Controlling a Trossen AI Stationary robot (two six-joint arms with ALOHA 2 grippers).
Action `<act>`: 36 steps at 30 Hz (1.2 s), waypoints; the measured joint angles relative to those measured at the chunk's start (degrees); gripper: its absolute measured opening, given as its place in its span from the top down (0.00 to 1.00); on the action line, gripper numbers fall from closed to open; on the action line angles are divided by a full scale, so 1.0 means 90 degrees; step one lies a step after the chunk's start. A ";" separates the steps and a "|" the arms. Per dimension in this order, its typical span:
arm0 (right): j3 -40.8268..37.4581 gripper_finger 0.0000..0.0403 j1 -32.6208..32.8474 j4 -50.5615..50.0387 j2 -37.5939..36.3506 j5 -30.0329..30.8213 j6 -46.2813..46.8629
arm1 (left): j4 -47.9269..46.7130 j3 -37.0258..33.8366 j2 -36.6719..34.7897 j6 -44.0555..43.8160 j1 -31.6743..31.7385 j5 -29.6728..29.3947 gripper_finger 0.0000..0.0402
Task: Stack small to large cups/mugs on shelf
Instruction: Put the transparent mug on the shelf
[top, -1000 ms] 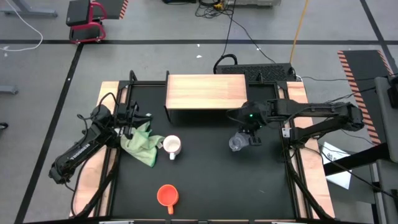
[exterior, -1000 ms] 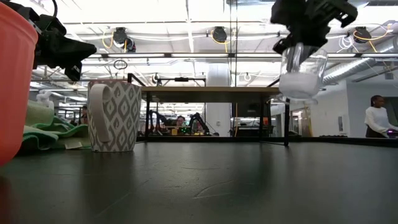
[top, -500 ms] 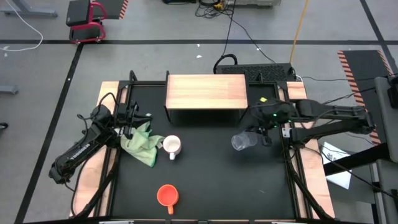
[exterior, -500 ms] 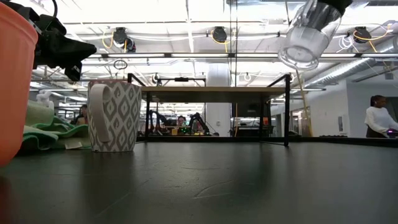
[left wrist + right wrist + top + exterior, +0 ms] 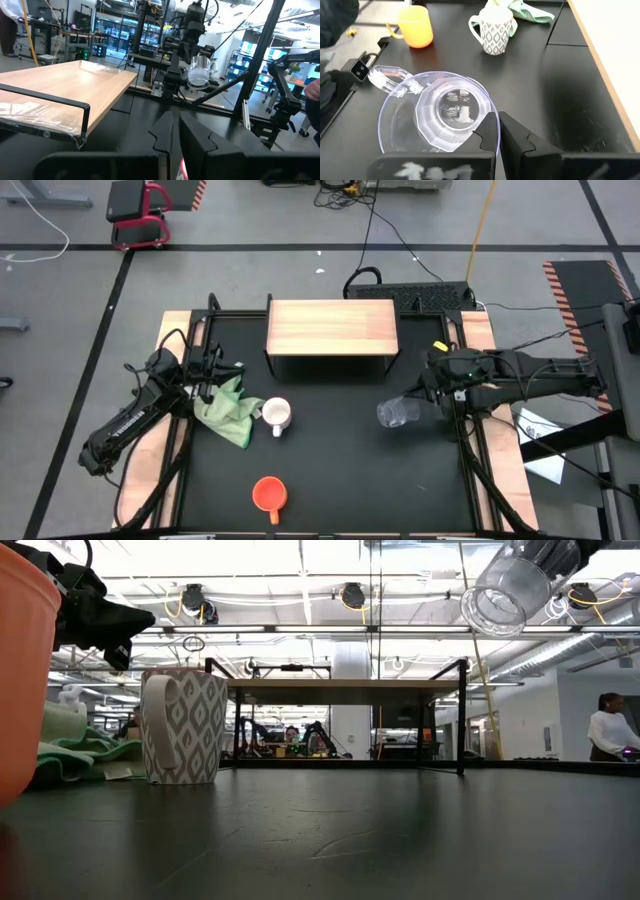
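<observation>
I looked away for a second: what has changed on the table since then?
The right gripper, shut on the glass cup, lifted it, drew it toward the table's right edge and tipped it onto its side. The left gripper, white mug, orange mug, green cloth and shelf stayed put.

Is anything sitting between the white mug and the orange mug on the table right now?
No. In the high view, only bare black table separates the white mug from the orange mug.
</observation>
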 joint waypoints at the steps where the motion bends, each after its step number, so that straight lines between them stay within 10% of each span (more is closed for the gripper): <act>1: -0.0135 1.00 0.0019 0.0129 -0.0084 0.0001 0.0004 | 0.0002 0.0000 -0.0001 0.0000 0.0000 0.0001 0.92; 23: -0.1833 1.00 0.0037 0.1705 -0.0810 -0.0034 0.0174 | -0.0005 0.0000 0.0000 -0.0002 0.0000 0.0002 0.92; 36: -0.2662 1.00 0.0030 0.4427 -0.0288 -0.0274 -0.0059 | 0.0004 0.0000 -0.0002 -0.0006 -0.0001 0.0002 0.92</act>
